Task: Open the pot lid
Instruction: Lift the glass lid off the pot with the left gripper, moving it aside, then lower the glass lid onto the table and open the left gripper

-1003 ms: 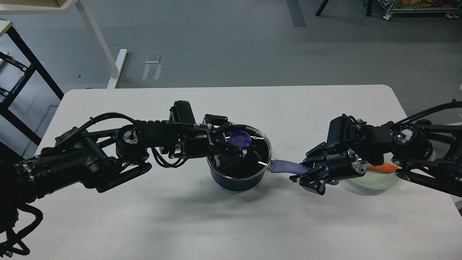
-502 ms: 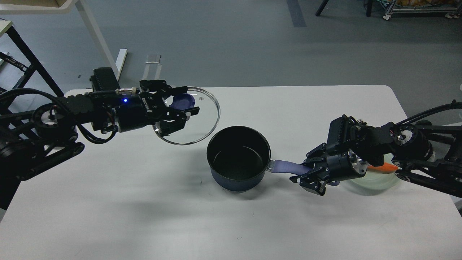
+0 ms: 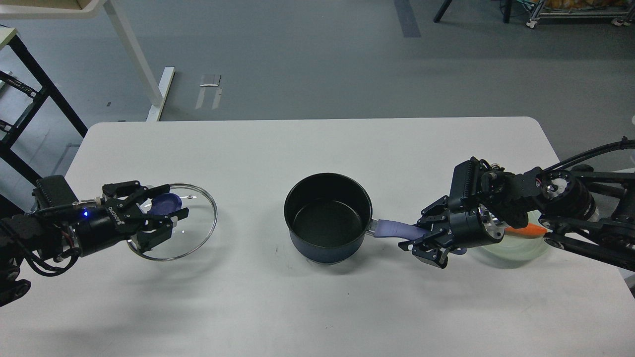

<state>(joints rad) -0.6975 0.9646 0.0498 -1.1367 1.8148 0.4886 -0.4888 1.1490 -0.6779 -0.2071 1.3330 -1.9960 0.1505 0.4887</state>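
— Progress is judged from the head view how?

— One pot (image 3: 328, 216) is seen uncovered at the middle of the bench (image 3: 317, 148), so the opening itself is counted as done. One glass lid (image 3: 176, 220) is held well to the left of the pot, low over the bench; whether it touches the surface cannot be told. Setting it down and letting go is judged to be left.

— And the jaws?

— The left gripper (image 3: 161, 218) is pinched on the lid's blue knob (image 3: 166, 202). The right gripper (image 3: 427, 240) is clamped on the pot's one blue handle (image 3: 394, 229). Two arms are counted, plus one pale dish (image 3: 516, 248) with something orange behind the right gripper.
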